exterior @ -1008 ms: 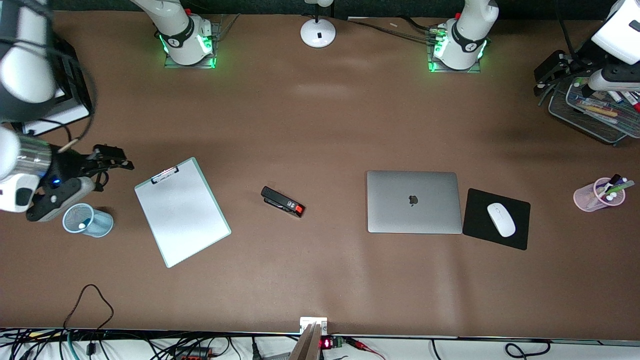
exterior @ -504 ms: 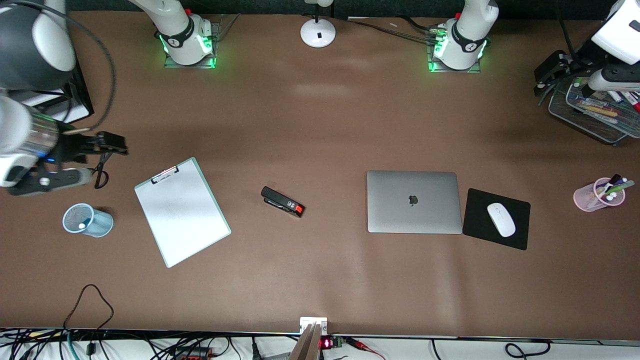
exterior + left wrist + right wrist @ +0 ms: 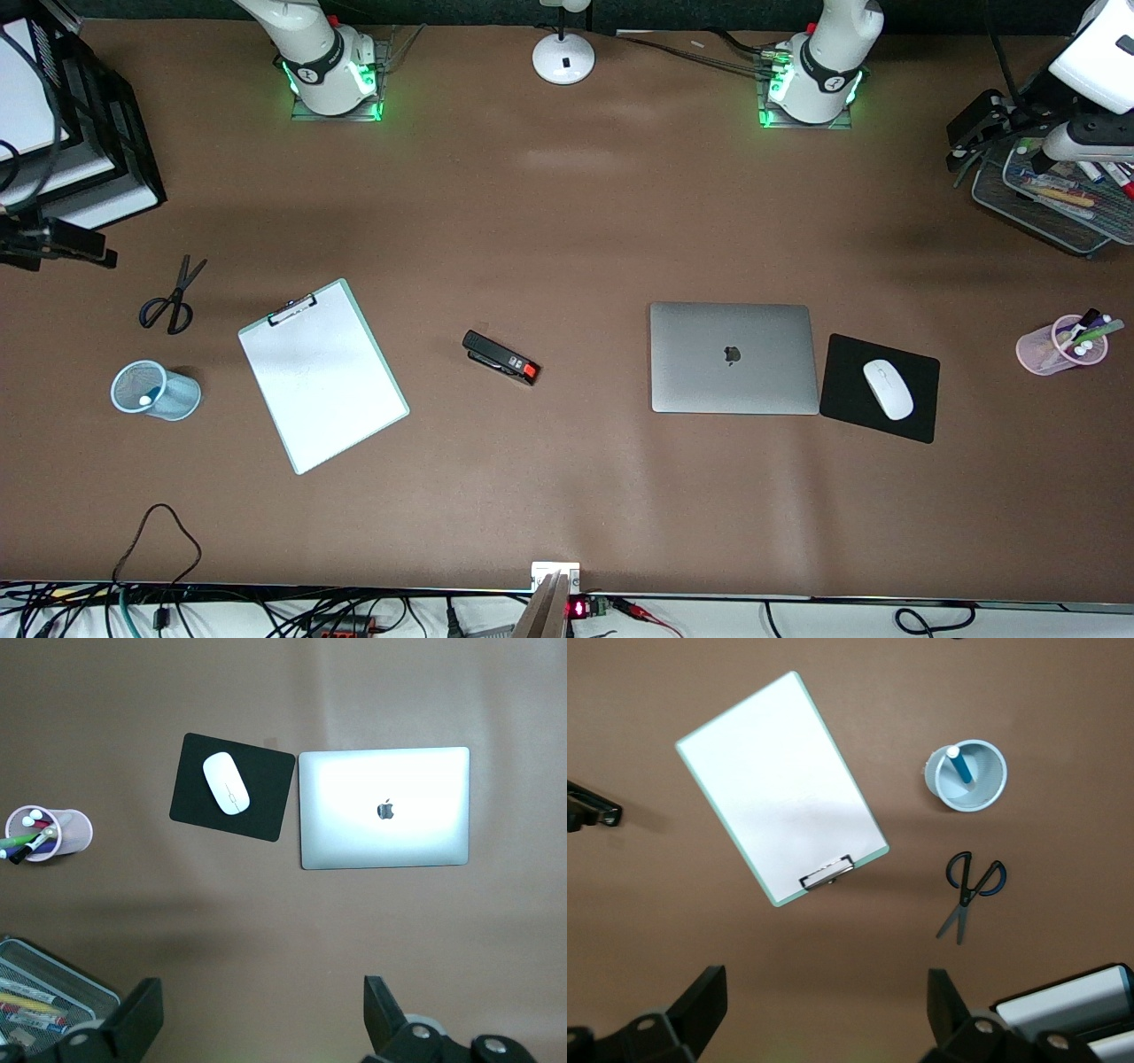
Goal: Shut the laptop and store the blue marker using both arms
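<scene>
Clock directions are read from the desk's (image 3: 567, 496) centre, with twelve o'clock toward the robots' bases.

Nearest the front camera, at eight o'clock, lies a white clipboard (image 3: 322, 376). A black stapler (image 3: 500, 357) lies closer to the centre. At nine o'clock, near the right arm's end, a pale blue mesh cup (image 3: 155, 390) holds the blue marker (image 3: 959, 768), white end up. At four o'clock the laptop (image 3: 733, 358) lies shut, lid logo up, with a black mouse pad (image 3: 842, 403) and a white mouse (image 3: 888, 389) just beside it. A pink cup of markers (image 3: 1061, 344) stands at three o'clock.

Black scissors (image 3: 173, 297) lie at nine o'clock, a little farther off than the blue cup. A second ago the right arm hung over them and the cup. It has since drawn back, and the right claw (image 3: 824, 992) now hovers over the desk's edge at ten o'clock, spread wide and empty. The left claw (image 3: 264, 1001) waits over a wire tray (image 3: 1045, 217) at two o'clock, also spread wide and empty.

Both parts of the job look done, and the arms seem to be retiring.
</scene>
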You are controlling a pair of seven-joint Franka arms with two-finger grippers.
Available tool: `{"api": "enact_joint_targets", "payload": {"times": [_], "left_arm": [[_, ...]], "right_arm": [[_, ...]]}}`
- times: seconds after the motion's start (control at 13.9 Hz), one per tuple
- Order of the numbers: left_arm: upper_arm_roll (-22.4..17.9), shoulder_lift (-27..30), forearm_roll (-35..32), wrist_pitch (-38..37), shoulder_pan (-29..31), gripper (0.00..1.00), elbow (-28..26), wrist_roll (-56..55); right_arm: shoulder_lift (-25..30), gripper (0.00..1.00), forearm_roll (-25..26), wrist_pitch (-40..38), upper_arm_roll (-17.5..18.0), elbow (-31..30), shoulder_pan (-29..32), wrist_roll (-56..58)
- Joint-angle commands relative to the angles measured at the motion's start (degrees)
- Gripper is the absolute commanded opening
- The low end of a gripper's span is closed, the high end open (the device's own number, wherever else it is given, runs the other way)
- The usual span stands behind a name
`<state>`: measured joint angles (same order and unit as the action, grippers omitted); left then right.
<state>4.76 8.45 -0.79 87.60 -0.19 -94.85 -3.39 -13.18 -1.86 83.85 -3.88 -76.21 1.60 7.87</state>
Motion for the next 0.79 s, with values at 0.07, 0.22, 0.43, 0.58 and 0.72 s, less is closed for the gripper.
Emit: {"api": "enact_joint_targets", "payload": {"times": [0.07, 0.22, 0.43, 0.58, 0.72], "left_arm": [[-0.01, 0.43, 1.05, 0.82, 0.19, 1.00, -0.60, 1.28], [-0.01, 0.43, 1.05, 0.82, 0.19, 1.00, -0.60, 1.28], [-0.01, 0.43, 1.05, 0.82, 0.19, 1.00, -0.69, 1.28], [0.08, 0.52, 1.05, 0.82, 0.19, 1.00, -0.69, 1.28], [-0.01, 0.52, 1.05, 0.82, 0.19, 1.00, -0.69, 1.28]], "right_arm": [[5.26, 1.00, 3.43, -0.97, 2.65, -4.11, -2.39, -4.35], [7.80, 1.00, 2.91, 1.65, 2.39, -8.40, -1.69, -4.53], [14.22, 1.00, 2.82, 7.19, 2.30, -17.81, -0.37, -5.14], [14.67, 1.00, 2.74, 6.33, 2.30, -17.66, -0.37, -5.58], [14.67, 1.00, 2.65, 5.97, 2.48, -17.39, -0.54, -5.67]]}}
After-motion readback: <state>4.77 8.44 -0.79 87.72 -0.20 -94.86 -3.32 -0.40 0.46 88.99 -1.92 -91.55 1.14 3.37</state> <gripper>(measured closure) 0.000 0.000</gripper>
